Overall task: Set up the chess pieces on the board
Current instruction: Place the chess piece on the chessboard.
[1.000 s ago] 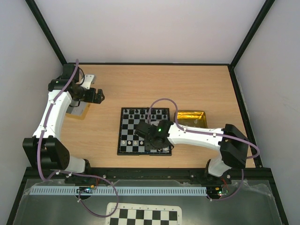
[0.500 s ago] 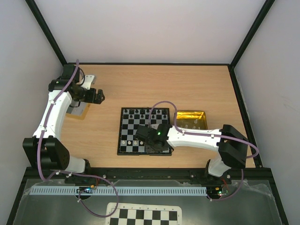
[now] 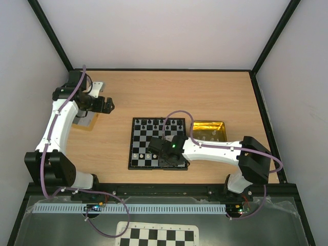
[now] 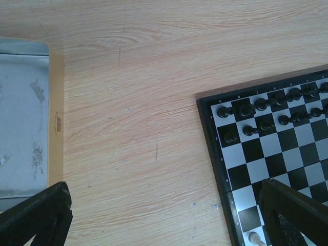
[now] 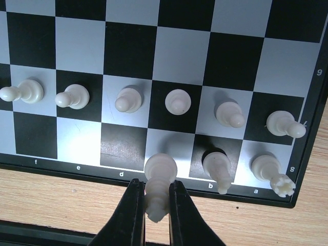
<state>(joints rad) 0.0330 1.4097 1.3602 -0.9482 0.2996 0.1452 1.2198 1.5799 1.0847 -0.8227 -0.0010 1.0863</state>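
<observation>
The small framed chessboard point(image 3: 134, 134) lies mid-table; it also shows in the right wrist view point(image 5: 128, 48) and the left wrist view point(image 4: 266, 169). My right gripper point(image 5: 157, 197) is shut on a cream chess piece point(image 5: 160, 180) and holds it over the near-edge square of file c. Several cream pawns point(image 5: 178, 101) stand in the row beyond, and two cream pieces point(image 5: 217, 166) stand on the b and a squares. Black chessmen point(image 4: 246, 110) fill the far rows. My left gripper point(image 3: 108, 105) hovers open and empty over bare table, left of the board.
A shiny gold tin tray point(image 3: 209, 130) holding a few cream pieces sits right of the board. A grey metal tray point(image 4: 20, 118) lies at the far left under the left arm. A loose checker sheet point(image 3: 156, 237) lies below the table's near edge.
The right gripper shifted slightly toward the board's near edge with the cream piece in it. The left arm has not moved.
</observation>
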